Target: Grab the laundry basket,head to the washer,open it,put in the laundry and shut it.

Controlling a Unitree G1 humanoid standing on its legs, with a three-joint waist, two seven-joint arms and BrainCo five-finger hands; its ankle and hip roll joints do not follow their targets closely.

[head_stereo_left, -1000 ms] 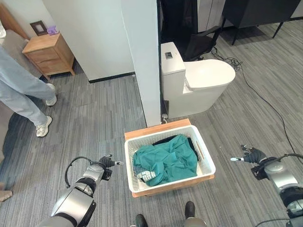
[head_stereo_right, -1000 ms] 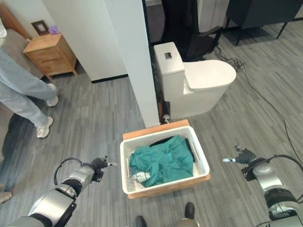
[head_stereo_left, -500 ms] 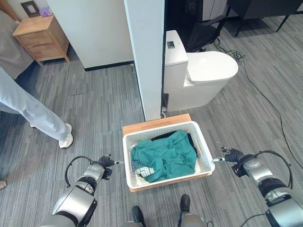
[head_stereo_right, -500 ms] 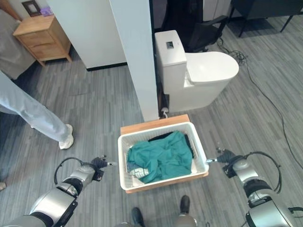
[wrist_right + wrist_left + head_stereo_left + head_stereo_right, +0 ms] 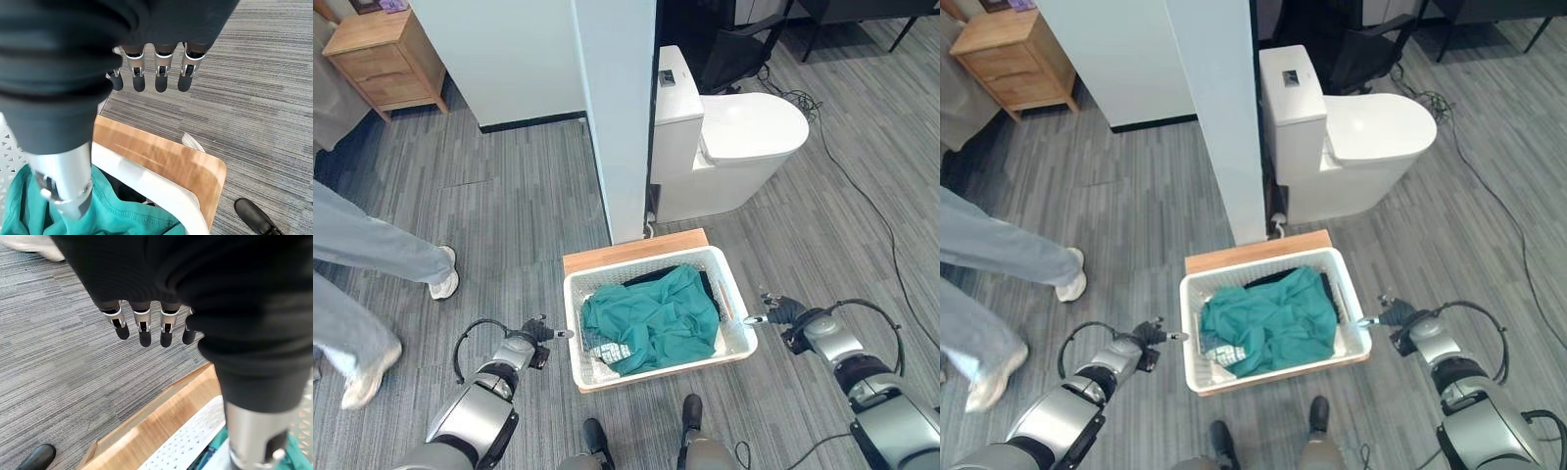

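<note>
Laundry basket (image 5: 736, 345) between left hand (image 5: 530, 337) and right hand (image 5: 778, 311), both with relaxed, empty fingers

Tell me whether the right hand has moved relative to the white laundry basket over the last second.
Yes. The right hand has closed in toward the white laundry basket; its fingertips now sit right at the basket's right rim, where a clear stretch of grey floor separated them before.

Grey plank floor (image 5: 519, 215) around a white partition wall.
A white toilet (image 5: 729, 147) stands just beside the wall's (image 5: 612, 108) end; a wooden nightstand (image 5: 382, 54) sits in the far left corner, a dark chair (image 5: 734, 54) behind the toilet, a black cable (image 5: 862, 211) trailing across the floor.
</note>
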